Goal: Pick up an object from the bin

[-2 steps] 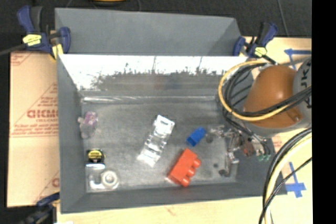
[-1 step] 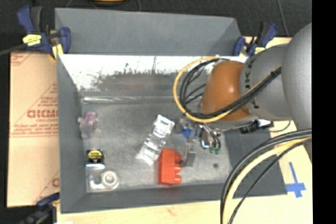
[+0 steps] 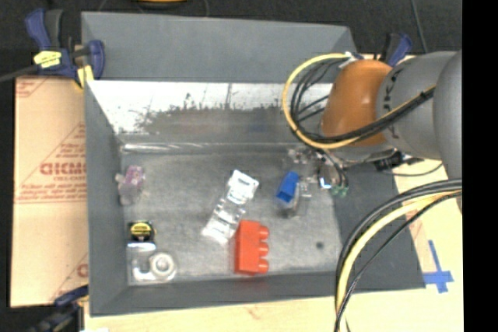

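Note:
My gripper (image 3: 311,179) hangs low over the right part of the bin, under the orange wrist cover. A small blue block (image 3: 288,188) sits right at its left side, touching or nearly touching it, with a dark shadow just below the block. Whether the block is gripped I cannot tell. A clear plastic packet with a white label (image 3: 231,206) lies to the left of the block. Near the bin's front, a red ridged block (image 3: 250,247) rests on the floor.
On the left side of the bin lie a pale purple translucent piece (image 3: 131,182), a small yellow-and-black tape measure (image 3: 140,230) and a silvery round fitting (image 3: 154,267). The arm and its cable loops cover the bin's right wall.

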{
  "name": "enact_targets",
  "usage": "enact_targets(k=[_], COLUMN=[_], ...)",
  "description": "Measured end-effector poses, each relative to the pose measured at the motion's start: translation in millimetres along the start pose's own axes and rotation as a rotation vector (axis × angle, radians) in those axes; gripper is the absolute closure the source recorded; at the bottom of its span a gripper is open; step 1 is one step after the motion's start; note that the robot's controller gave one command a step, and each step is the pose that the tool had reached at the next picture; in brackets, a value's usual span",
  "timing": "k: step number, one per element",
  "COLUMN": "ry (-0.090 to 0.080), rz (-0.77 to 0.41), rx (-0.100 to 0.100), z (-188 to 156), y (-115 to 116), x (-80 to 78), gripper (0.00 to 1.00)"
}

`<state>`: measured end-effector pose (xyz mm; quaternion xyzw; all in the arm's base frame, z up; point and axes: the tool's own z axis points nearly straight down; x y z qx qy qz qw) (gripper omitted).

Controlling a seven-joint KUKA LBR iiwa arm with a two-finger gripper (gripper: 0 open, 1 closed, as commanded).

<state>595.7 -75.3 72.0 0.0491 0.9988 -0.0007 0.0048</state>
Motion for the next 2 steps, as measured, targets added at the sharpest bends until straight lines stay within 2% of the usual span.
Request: enact_targets(k=[1, 2], ry=[0.004, -0.004], rz=[-0.007, -0.100], rx=[0.001, 0.001], z=[0, -166], y=[2, -1], x=[1.9, 21.2], gripper=[1.00, 1.00])
